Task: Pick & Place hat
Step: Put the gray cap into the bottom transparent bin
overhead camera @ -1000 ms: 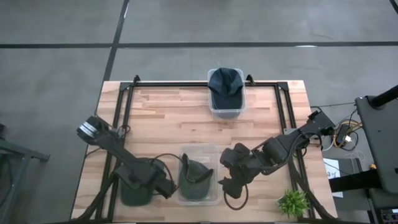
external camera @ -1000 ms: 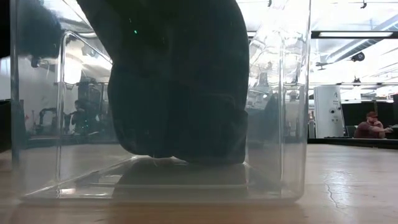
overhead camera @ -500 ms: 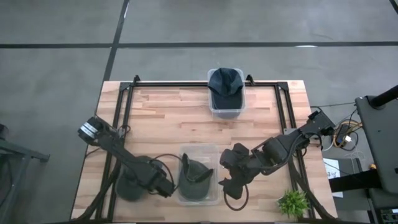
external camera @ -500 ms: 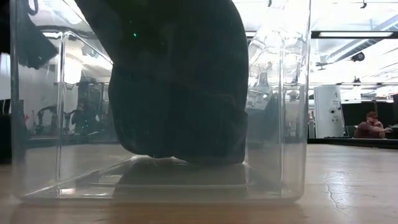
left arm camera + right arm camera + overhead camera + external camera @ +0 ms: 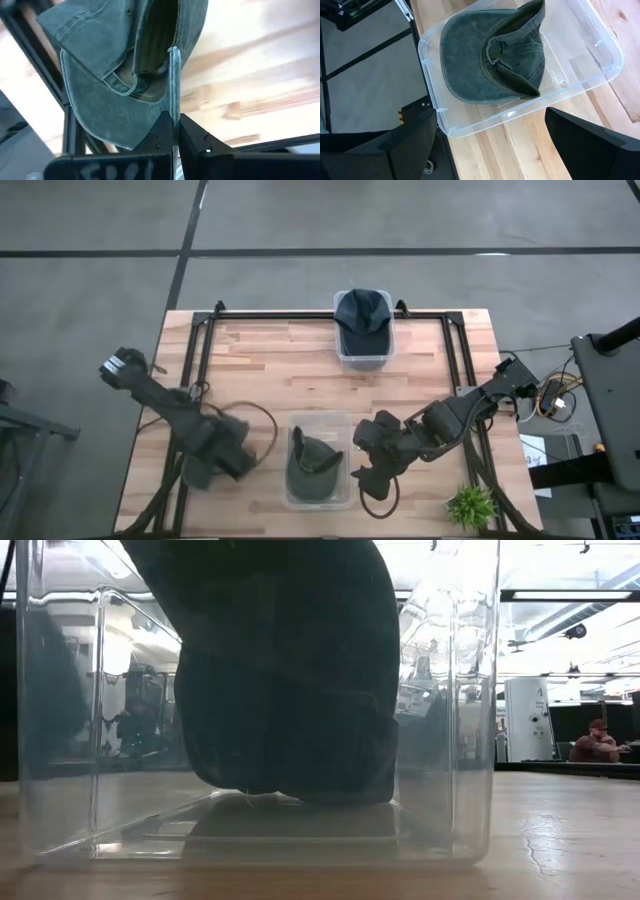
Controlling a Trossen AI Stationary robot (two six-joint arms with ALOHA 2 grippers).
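A green hat [image 5: 200, 468] hangs at the table's near left with my left gripper [image 5: 240, 460] shut on it; the left wrist view shows its inside and brim [image 5: 100, 115]. A second green hat [image 5: 490, 60] lies upside down in the clear bin [image 5: 320, 430] at the near middle, its crown on the bin's floor. A dark blue hat [image 5: 362, 312] sits in a small clear bin [image 5: 365, 352] at the far edge. My right gripper [image 5: 372, 470] stands open just right of the near bin, touching nothing. My left gripper pinches the edge of the hat's brim between its two fingers [image 5: 162, 131]. The cloth shows edge-on between them. The rest of the hat droops away from the fingers; whether any of it still rests on the table I cannot tell.
Black frame rails [image 5: 195, 370] run along the table's left, right and far sides. A small green plant [image 5: 472, 505] stands at the near right corner. Bare wood lies between the two bins. A person [image 5: 597, 743] sits far off in the room.
My left gripper has shut on the green hat left of the near bin. It has then gone up and toward the table's left edge, drawing the hat along with it, away from the bin. My right gripper has kept still.
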